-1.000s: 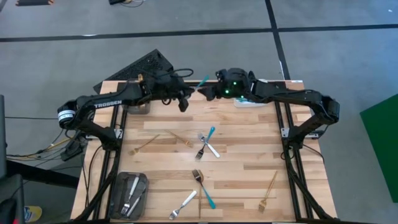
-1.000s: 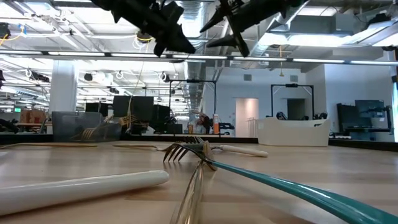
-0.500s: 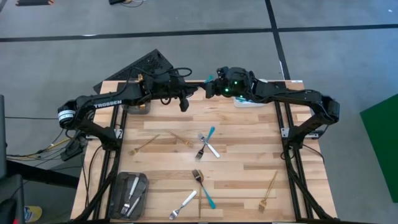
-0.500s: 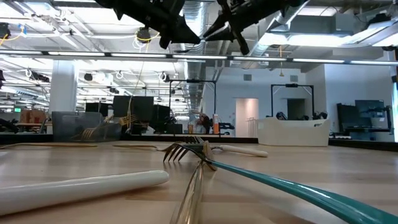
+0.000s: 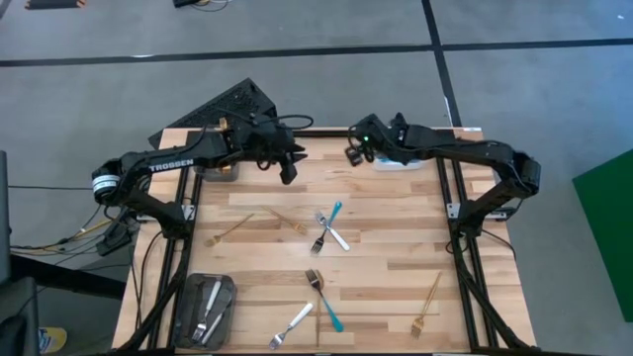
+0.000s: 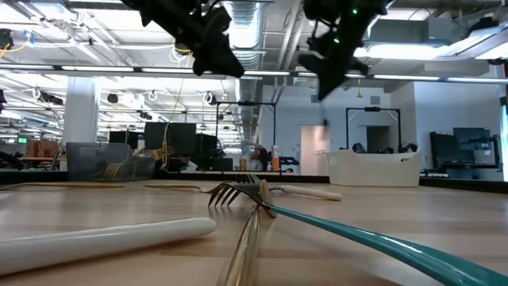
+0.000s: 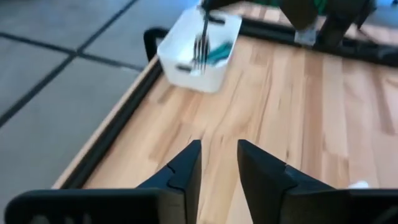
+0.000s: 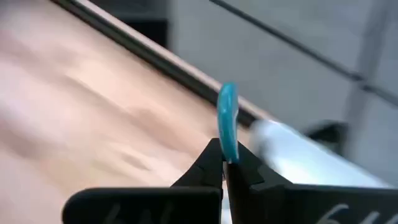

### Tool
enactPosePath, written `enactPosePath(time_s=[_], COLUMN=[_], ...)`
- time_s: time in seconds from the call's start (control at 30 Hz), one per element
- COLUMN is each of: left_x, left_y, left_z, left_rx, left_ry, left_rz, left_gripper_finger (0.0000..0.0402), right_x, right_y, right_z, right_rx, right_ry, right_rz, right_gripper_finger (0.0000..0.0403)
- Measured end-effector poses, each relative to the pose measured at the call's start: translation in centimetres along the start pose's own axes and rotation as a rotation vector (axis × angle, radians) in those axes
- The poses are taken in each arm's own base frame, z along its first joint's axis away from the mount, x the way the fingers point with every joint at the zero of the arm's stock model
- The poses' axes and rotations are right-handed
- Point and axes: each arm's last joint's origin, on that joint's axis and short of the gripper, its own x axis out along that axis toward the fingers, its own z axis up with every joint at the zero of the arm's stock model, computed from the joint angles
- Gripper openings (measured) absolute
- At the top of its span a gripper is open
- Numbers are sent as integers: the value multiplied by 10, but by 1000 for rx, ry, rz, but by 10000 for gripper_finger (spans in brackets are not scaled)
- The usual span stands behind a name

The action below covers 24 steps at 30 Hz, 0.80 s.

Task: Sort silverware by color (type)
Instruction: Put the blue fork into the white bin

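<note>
Pinching a blue-handled fork [image 8: 227,121] over the white bin [image 7: 198,56]; left gripper [image 7: 217,165] spread; most silverware [image 5: 326,229] unsorted.

Pale butcher-block wooden table [image 5: 396,247] with a smooth, matt grain. Matt black plastic gripper fingers [image 7: 180,177]. A smooth, glossy teal plastic fork handle [image 8: 227,121]. White plastic bin [image 7: 180,53], smooth. Shiny metal fork tines [image 6: 230,193]

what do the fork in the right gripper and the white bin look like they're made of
The fork held in the right gripper: its handle looks like glossy teal plastic with a smooth sheen, its head like metal with thin grey tines. The white bin: probably matte plastic, with thin, even, rounded walls.
</note>
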Motion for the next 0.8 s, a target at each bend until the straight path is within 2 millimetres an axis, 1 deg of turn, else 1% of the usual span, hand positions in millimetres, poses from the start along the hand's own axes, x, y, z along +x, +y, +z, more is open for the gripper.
enactPosePath(time_s=[0.17, 0.33, 0.4, 0.5, 0.6, 0.73, 0.8], left_x=[0, 0, 0, 0, 0, 0, 0], left_y=[1, 1, 1, 1, 0, 0, 0], left_z=[-5, -6, -6, -8, -9, -9, -10], left_rx=[-3, -32, -36, -40, -56, -92, -114], left_ry=[56, 63, 64, 78, 87, 87, 94], left_rz=[26, 37, 36, 35, 36, 38, 39], left_gripper_finger=[98, 98, 99, 99, 99, 99, 99], right_x=[3, 17, 21, 26, 30, 31, 32], right_y=[-26, -52, -63, -74, -82, -87, -86], right_z=[-16, -26, -26, -25, -24, -23, -23], right_rx=[-148, -160, -161, -165, -195, -190, -186], right_ry=[163, 296, 329, 354, 371, 382, 386], right_rz=[-249, -339, -363, -383, -388, -393, -379], right_gripper_finger=[14, 15, 24, 59, 110, 183, 213])
